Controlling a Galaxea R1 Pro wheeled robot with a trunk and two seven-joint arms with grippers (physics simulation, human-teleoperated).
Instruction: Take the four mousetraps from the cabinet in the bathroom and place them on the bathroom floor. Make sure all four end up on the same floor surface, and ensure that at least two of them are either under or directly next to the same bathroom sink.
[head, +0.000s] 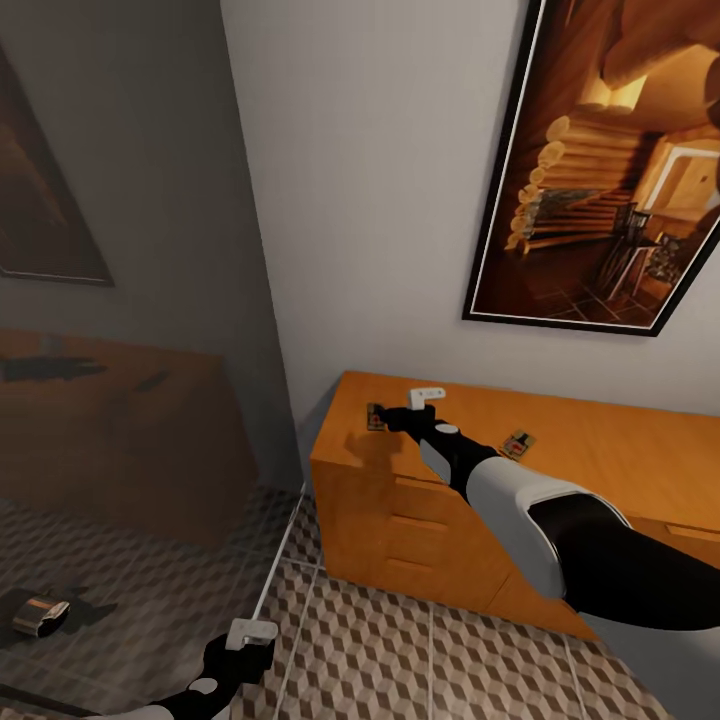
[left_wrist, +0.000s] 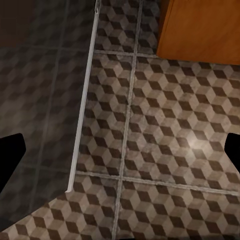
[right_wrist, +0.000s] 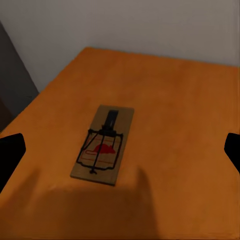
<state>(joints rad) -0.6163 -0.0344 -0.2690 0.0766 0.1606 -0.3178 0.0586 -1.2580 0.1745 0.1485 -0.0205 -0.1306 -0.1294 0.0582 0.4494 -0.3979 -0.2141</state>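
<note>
On the cabinet (head: 560, 450) top, a mousetrap (right_wrist: 103, 144) lies lengthwise ahead of the right gripper (head: 428, 397), between its spread jaws, untouched.

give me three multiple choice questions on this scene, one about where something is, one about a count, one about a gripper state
1. Where is the mousetrap that the right gripper hovers over?
A. on the cabinet top
B. on the floor tiles
C. inside an open drawer

2. How many mousetraps show on the cabinet in the head view?
A. none
B. two
C. five

3. What state is the right gripper in?
A. shut on a mousetrap
B. open, holding nothing
C. shut on a drawer handle

Answers:
1. A, the trap lies flat on the orange-brown top.
2. B, one sits by the gripper and another sits beside the forearm.
3. B, the right wrist view has a finger at each edge and the trap untouched between them.
</note>
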